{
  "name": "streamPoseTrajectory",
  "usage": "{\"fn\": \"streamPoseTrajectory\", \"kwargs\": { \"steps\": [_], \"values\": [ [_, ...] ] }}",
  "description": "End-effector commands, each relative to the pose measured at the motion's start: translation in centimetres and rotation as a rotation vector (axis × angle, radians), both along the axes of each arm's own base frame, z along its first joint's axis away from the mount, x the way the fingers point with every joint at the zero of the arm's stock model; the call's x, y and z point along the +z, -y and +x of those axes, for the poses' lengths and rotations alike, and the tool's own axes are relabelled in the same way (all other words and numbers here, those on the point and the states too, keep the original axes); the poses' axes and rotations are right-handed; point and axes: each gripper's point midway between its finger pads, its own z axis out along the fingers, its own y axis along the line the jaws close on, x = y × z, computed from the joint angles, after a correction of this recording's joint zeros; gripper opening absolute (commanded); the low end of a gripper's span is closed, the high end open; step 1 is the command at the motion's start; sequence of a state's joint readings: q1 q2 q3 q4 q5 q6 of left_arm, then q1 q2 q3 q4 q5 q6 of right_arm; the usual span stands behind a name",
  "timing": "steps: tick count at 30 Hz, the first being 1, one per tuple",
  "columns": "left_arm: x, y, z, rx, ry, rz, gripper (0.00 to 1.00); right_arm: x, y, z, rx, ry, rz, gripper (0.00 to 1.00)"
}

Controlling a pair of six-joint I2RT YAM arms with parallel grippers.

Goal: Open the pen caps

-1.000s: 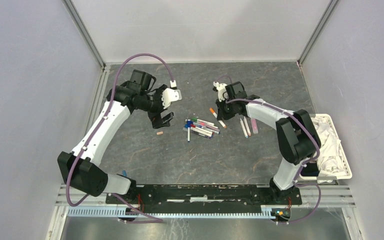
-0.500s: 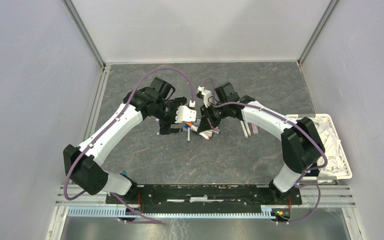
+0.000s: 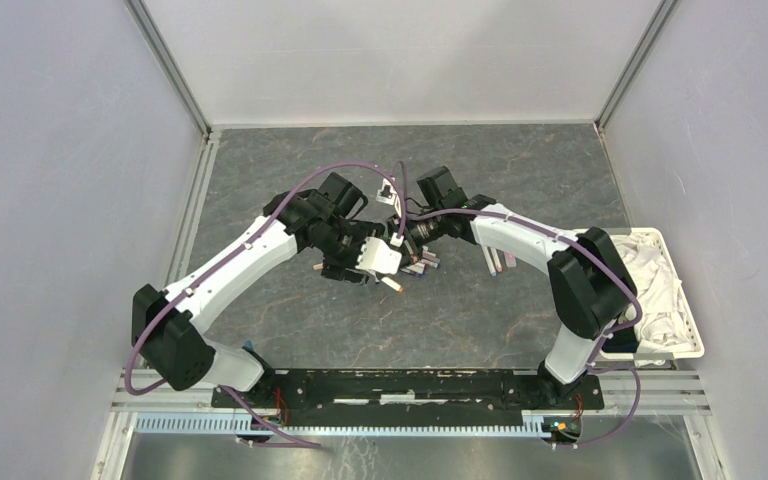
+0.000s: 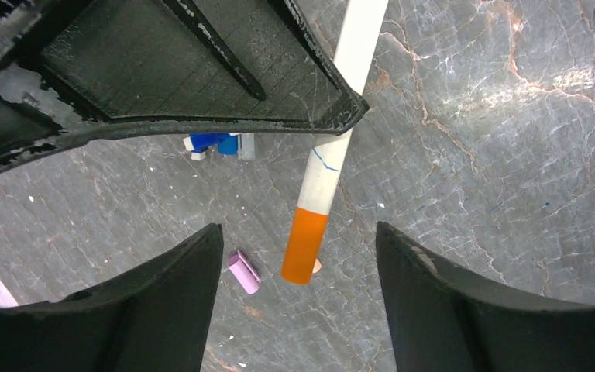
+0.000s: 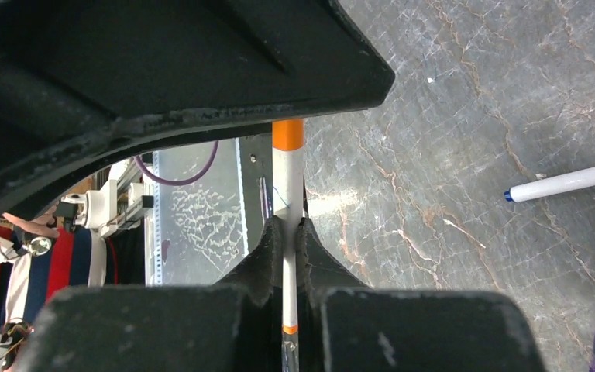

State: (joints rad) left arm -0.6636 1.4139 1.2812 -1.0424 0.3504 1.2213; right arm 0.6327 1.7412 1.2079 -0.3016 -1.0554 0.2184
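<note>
My right gripper (image 5: 287, 229) is shut on the white barrel of a pen (image 5: 287, 182) and holds it above the table. The pen's orange cap (image 4: 305, 245) points at my left gripper (image 4: 298, 232). That gripper is open, its fingers (image 4: 163, 310) standing either side of the cap with a gap on both sides. In the top view the two grippers meet at mid-table, the left gripper (image 3: 385, 262) just to the left of the right gripper (image 3: 407, 238). Loose pen caps lie on the table below: a purple cap (image 4: 244, 272) and a blue cap (image 4: 209, 143).
A pile of pens (image 3: 423, 263) lies right under the grippers, and two more pens (image 3: 495, 262) lie to its right. A small cap (image 3: 318, 267) sits left of the left gripper. A white tray (image 3: 695, 335) holding cloth stands at the right edge.
Both arms have swung inward and met at mid-table. The right gripper brought the orange-capped pen over the pile. The left gripper came from the left, around the cap, and its jaws narrowed.
</note>
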Motion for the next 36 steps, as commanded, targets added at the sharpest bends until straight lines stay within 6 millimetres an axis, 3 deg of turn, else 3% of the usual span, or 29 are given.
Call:
{"fn": "streamPoseTrajectory", "kwargs": {
  "steps": [1,6,11,14,16,17,19,23,27,30,34,36],
  "values": [
    [-0.2,0.1,0.5,-0.071,0.046,0.033,0.74,1.6,-0.8,0.2,0.048,0.026,0.059,0.0],
    [-1.2,-0.7,0.2,-0.09,0.049,0.084,0.46,1.4,-0.9,0.4,0.054,0.028,0.06,0.0],
    [-1.8,-0.9,-0.7,-0.096,0.022,0.08,0.41,1.6,-1.2,0.3,0.054,0.015,0.079,0.0],
    [-1.7,-0.5,-1.3,-0.097,0.0,0.068,0.27,1.3,-1.4,0.6,0.045,0.005,0.075,0.0],
    [-1.4,-0.3,-1.4,-0.088,-0.005,0.061,0.08,1.0,-1.6,0.7,0.035,0.001,0.063,0.18],
    [-1.3,-0.2,-1.4,-0.087,-0.005,0.055,0.04,0.8,-1.7,0.7,0.031,-0.002,0.061,0.24],
    [-1.1,-0.1,-1.5,-0.084,-0.009,0.05,0.02,0.7,-2.1,0.6,0.029,-0.006,0.062,0.37],
    [-1.0,-0.2,-1.5,-0.072,-0.007,0.052,0.02,0.8,-2.9,0.5,0.035,-0.006,0.07,0.41],
    [-0.7,-0.2,-1.3,-0.059,0.004,0.052,0.02,0.6,-3.1,0.5,0.036,-0.009,0.066,0.36],
    [-0.5,-0.4,-0.9,-0.044,0.018,0.06,0.02,0.2,-2.8,0.2,0.045,-0.003,0.056,0.24],
    [-0.4,-2.2,1.2,0.001,0.057,0.09,0.02,-0.4,-1.5,-0.1,0.057,0.037,0.009,0.01],
    [0.0,-3.5,2.5,0.037,0.051,0.091,0.02,-1.0,-0.7,-0.2,0.052,0.054,-0.014,0.0]
  ]
}}
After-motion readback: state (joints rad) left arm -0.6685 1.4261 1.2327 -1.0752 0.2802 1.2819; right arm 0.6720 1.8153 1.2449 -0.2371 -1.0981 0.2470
